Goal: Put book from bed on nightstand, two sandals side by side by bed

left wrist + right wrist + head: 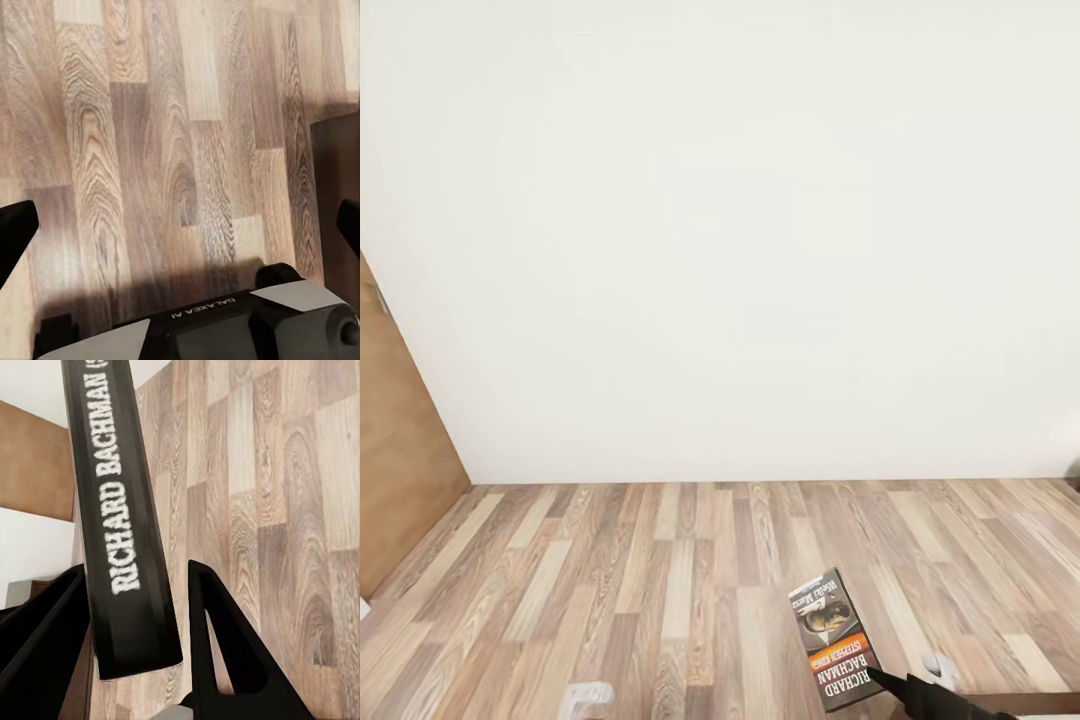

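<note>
**Carrying the book, nightstand still to find**

While the book [832, 640] rides in my right gripper [895, 685], the head view gives me plank floor [660, 570], a blank white wall [740, 250] and a wooden door [400, 460] off to the left side. The paperback sticks up and forward from the fingers, cover facing me, held by its near corner. No nightstand shows here, so I judge the job now is to turn the base gently and keep the wrist level so the thin book does not swing.

From the left wrist, my left gripper [180, 229] hangs over bare boards, its fingers spread wide and holding nothing.

From the right wrist, the two black fingers [225, 637] pinch the book's spine [124, 510] between them, lettering running away from the palm.
</note>
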